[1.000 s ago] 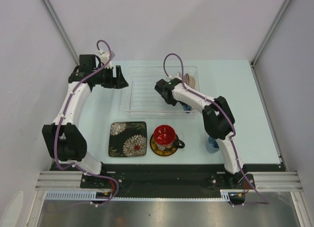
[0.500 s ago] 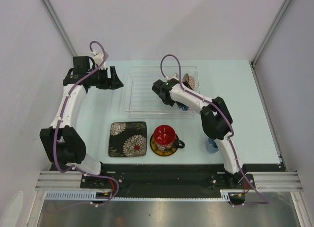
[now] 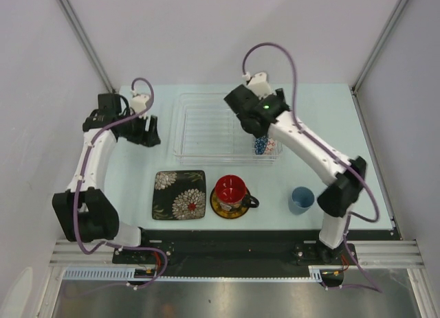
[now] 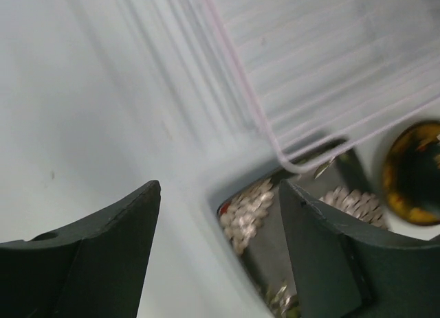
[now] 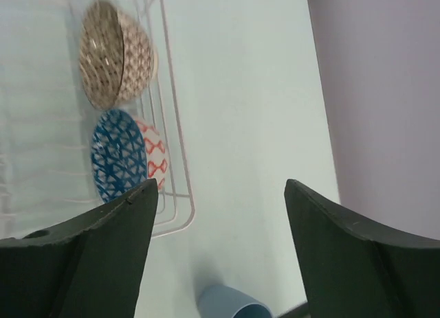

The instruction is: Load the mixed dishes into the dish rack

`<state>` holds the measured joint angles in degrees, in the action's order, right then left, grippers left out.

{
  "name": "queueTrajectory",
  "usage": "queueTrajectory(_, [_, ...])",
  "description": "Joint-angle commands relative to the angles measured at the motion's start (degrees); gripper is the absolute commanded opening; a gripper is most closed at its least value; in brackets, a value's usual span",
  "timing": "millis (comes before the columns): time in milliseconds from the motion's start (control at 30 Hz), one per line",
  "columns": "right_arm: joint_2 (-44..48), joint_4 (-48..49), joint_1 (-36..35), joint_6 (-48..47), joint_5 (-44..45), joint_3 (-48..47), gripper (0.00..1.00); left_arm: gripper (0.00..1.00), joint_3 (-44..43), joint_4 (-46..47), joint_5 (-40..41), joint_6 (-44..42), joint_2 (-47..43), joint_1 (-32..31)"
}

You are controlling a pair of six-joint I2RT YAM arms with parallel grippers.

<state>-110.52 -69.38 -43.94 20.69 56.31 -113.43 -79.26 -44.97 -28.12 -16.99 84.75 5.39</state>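
Observation:
The clear dish rack [image 3: 206,155] stands at mid table. In its right near corner the blue patterned bowl [image 5: 120,155] stands on edge, with the beige patterned bowl [image 5: 115,53] just behind it. My right gripper [image 5: 220,187] hangs open and empty above that corner. The black square floral plate [image 3: 179,194] lies in front of the rack, beside the red-inside cup [image 3: 230,189] on its yellow-brown saucer [image 3: 218,209]. The light blue cup [image 3: 300,199] stands at the near right. My left gripper [image 3: 152,136] is open and empty over the table, left of the rack.
In the left wrist view the rack's near left corner [image 4: 295,163] lies just ahead of the fingers, with the plate [image 4: 275,215] and saucer [image 4: 412,170] beyond. Grey walls enclose the table on three sides.
My right gripper opened, left the blue patterned bowl standing in the rack and rose above it. My left gripper drifted left and toward the near side.

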Motion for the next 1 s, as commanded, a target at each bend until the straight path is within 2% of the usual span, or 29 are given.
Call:
queueTrajectory(0, [14.33,9.43,0.17,-0.91,1.26,3.64,0.82,0.74,9.72,-9.51,6.48,-17.09,-7.3,1.91])
queueTrajectory(133, [21.56,15.32,1.66,0.23,-3.04,11.8,0.83,0.74,20.96,-9.96,8.51,-20.1,-10.74,2.08])
queueTrajectory(333, [28.59,21.82,1.23,-0.9,-13.23,17.71,0.84,0.73,27.93,-6.71,6.59,-19.57,-9.26,2.52])
queueTrajectory(467, [31.5,24.3,-0.53,-2.5,-22.45,22.45,0.84,0.72,28.29,-4.26,5.27,-19.04,-5.31,2.52])
queueTrajectory(567, [31.95,23.6,-0.79,-0.4,-25.1,24.13,0.84,0.72,28.2,-2.67,2.9,-18.69,-1.71,2.52])
queueTrajectory(800, [32.74,24.29,-5.27,-1.7,-24.5,25.01,0.83,0.71,26.62,-0.56,0.0,-19.22,5.67,2.52])
queueTrajectory(967, [32.21,25.09,-7.29,-3.37,-28.1,23.43,0.81,0.7,26.0,1.02,-1.15,-19.66,9.11,2.78])
